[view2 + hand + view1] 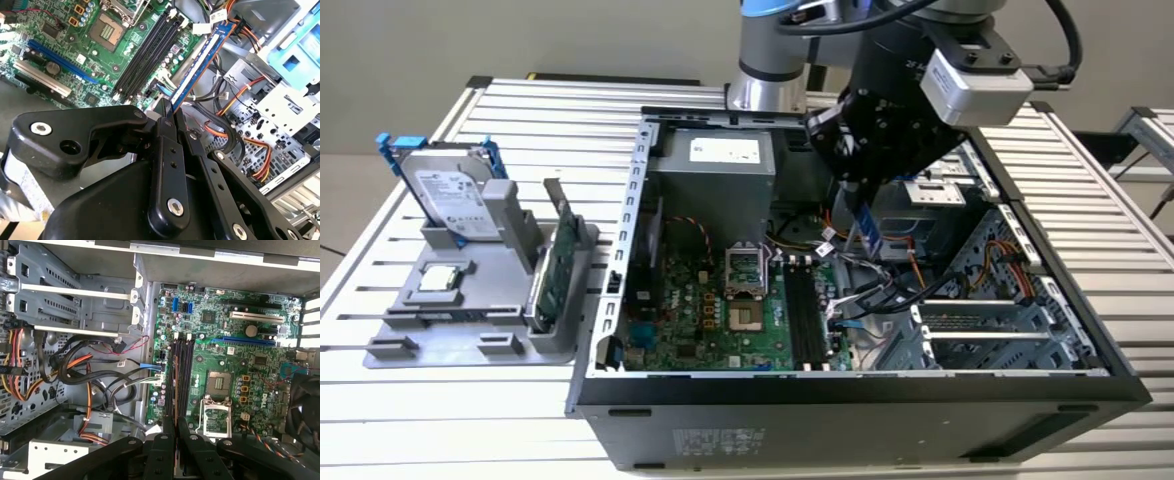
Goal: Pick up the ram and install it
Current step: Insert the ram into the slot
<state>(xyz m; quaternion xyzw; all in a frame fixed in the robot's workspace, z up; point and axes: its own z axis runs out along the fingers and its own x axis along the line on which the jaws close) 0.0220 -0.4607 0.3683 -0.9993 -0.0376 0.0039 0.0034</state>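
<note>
While the arm hung over the open computer case (854, 398) on the slatted table (414, 440), its pincer (167, 107) was clamped shut on one end of the ram (202, 60), the thin stick reaching out from between the fingers over a tangle of cables. The ram was held clear of the black memory slots (150, 52) on the motherboard, seated in none of them. A hard drive (454, 195) and a green card (558, 265) stood in a grey holder (454, 335) at the exterior view's left.
</note>
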